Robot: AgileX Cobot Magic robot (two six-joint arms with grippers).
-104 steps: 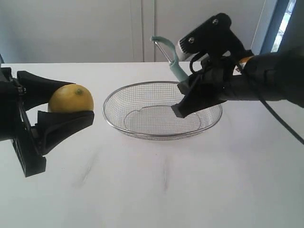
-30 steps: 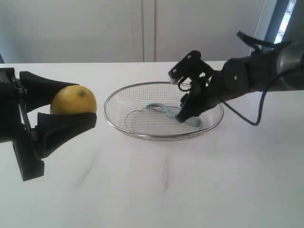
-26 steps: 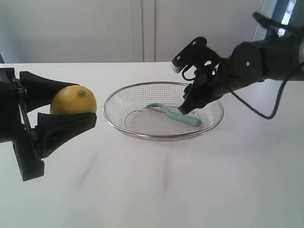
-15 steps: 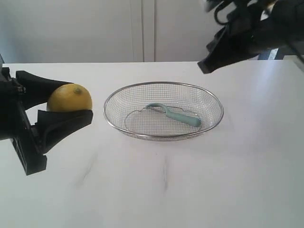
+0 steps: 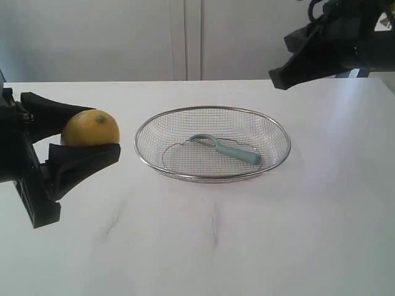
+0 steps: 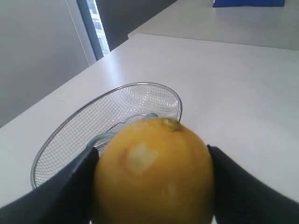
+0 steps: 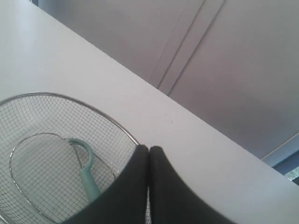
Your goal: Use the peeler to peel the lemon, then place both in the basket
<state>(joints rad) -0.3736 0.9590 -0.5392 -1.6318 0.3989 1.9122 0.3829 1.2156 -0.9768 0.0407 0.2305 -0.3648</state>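
The yellow lemon (image 5: 91, 127) (image 6: 154, 172) is held above the table at the left, with my left gripper (image 5: 92, 137) (image 6: 153, 154) shut on it; a pale scraped patch shows on its skin. The silver wire basket (image 5: 185, 117) (image 6: 56, 140) (image 7: 117, 123) sits mid-table. Inside it lies the teal-green peeler (image 5: 226, 148) (image 7: 86, 175), with its looped head toward the left of the exterior view. My right gripper (image 5: 276, 78) (image 7: 149, 149) hangs high above the basket's back right, shut and empty.
The white table (image 5: 247, 234) stretches around the basket. A pale wall (image 5: 123, 37) with panel seams runs behind the table's far edge. A blue-framed window strip (image 5: 355, 73) shows at the far right.
My right gripper let go of the peeler in the basket, closed, and rose up and back to the right. The left gripper with the lemon has barely shifted.
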